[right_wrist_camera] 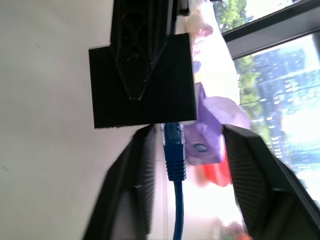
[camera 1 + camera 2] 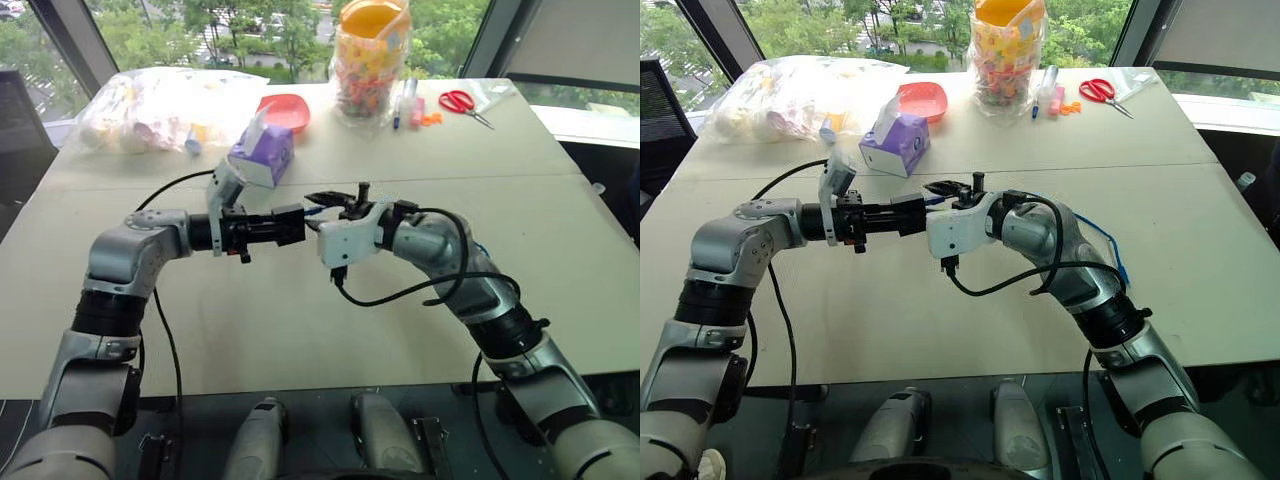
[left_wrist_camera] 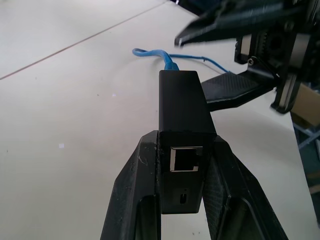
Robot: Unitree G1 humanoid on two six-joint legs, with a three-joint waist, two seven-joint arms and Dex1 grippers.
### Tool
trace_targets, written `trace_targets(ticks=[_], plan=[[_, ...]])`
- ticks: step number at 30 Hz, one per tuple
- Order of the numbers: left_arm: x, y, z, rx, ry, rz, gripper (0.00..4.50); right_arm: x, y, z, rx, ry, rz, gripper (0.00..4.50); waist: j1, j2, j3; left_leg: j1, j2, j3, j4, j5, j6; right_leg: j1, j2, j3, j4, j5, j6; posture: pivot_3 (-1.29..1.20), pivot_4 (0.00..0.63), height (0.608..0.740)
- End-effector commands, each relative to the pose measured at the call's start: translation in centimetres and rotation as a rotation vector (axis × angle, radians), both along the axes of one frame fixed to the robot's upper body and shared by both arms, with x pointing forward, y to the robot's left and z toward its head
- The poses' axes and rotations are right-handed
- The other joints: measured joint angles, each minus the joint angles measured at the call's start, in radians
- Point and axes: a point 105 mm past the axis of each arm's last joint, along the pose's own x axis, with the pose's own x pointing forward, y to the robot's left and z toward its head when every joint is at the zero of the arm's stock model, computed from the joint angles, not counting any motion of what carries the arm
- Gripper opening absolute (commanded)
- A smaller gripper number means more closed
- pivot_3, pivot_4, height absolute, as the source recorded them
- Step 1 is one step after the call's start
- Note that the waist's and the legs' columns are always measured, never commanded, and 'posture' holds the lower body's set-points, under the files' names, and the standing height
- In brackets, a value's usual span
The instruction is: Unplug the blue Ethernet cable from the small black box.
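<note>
L gripper (image 3: 182,200) clamped on the small black box (image 3: 182,115), held above the worktop (image 2: 300,330) mid-scene, w/ an empty port facing the wrist cam. Blue Ethernet cable (image 1: 175,155) plugged into box's far end, trails off past R arm. R gripper (image 1: 185,165) fingers apart, either side of the plug, not touching it. Purple tissue box (image 2: 262,155) behind.

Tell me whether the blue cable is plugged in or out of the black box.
Plugged in: the blue Ethernet cable's plug sits in the small black box's edge, between the open right gripper's fingers.
</note>
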Motion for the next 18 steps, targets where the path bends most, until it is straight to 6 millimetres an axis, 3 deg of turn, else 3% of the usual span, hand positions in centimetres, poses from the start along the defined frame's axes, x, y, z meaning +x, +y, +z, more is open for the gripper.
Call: trace_targets(ticks=[1, 2, 9, 18], plan=[[-0.8, -0.1, 1.6, 0.021, -0.072, -0.109, 0.49, -1.3, -1.6, 1.6, 0.114, 0.363, 0.011, 3.99, 0.002, 0.0, 0.0, 0.0, 0.0, 0.0, 0.0, 0.0, 0.0, 0.0, 0.0, 0.0, 0.0, 0.0, 0.0, 0.0, 0.15, 0.74], [-1.2, -0.1, 1.8, 0.025, -0.079, -0.143, 0.49, -1.6, -1.9, 1.9, 0.149, 0.458, 0.017, 4.44, 0.003, 0.0, 0.0, 0.0, 0.0, 0.0, 0.0, 0.0, 0.0, 0.0, 0.0, 0.0, 0.0, 0.0, 0.0, 0.0, 0.15, 0.74], [-2.2, -0.3, 2.6, 0.062, -0.124, -0.275, 0.49, -3.1, -2.6, 4.1, 0.391, 1.088, 0.056, 4.44, -0.001, 0.0, 0.0, 0.0, 0.001, -0.001, 0.0, 0.0, 0.0, 0.0, 0.0, -0.001, 0.0, 0.0, 0.0, 0.0, 0.15, 0.74], [-2.1, -0.6, 2.8, 0.068, -0.148, -0.302, 0.49, -2.9, -1.6, 4.1, 0.44, 1.21, 0.043, 4.44, 0.001, 0.0, 0.0, -0.002, 0.0, 0.0, 0.0, -0.001, 0.001, -0.001, 0.0, -0.001, 0.0, 0.0, 0.0, 0.0, 0.15, 0.74]])
